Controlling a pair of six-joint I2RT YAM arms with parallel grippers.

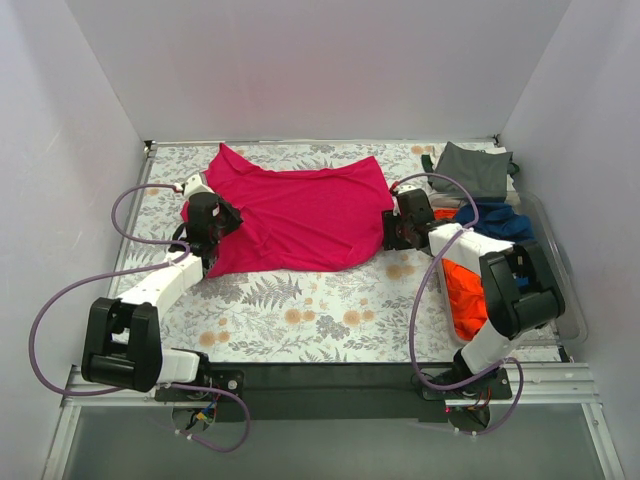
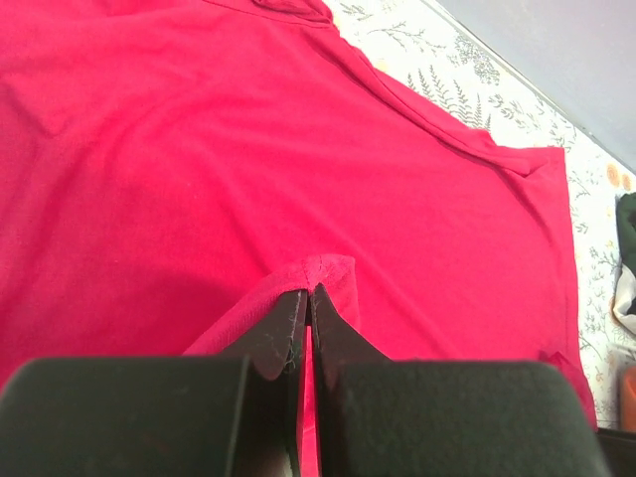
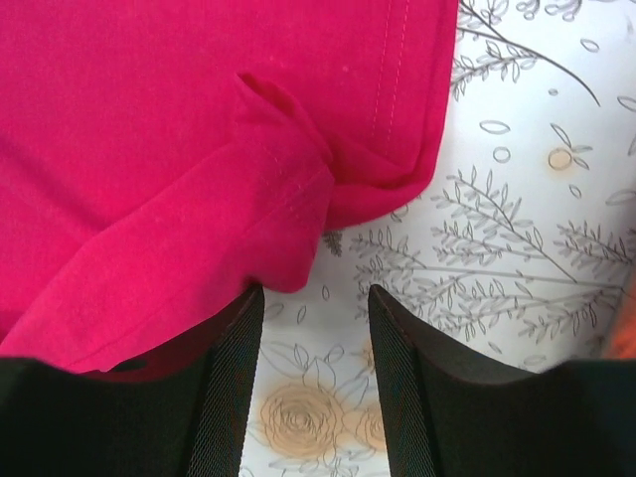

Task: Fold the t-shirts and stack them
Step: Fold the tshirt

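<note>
While my left gripper is pinched tight on a small ridge of the pink tee at its left edge, my right gripper stands part open over the tablecloth with nothing between its jaws. The tee's bunched right corner lies right against one of its fingers.

I judge the step to be the first fold, and it wants both sides held before anything lifts. I would slide the right gripper sideways onto that bunched corner, bite well in from the stitched hem, and close fully. Whether the left pinch has one layer or two I cannot tell from the wrist view, so I would lift slowly and watch for a layer dropping away. Then I would raise both ends level, keep the cloth lightly taut between them, and carry the held edge toward the far one without dragging the tablecloth.

Further off, the tee lies spread mid-table, rumpled at its far-left corner. Beyond it on the right, the orange tee and navy tee sit in the bin. The grey tee lies behind them at the far corner.
</note>
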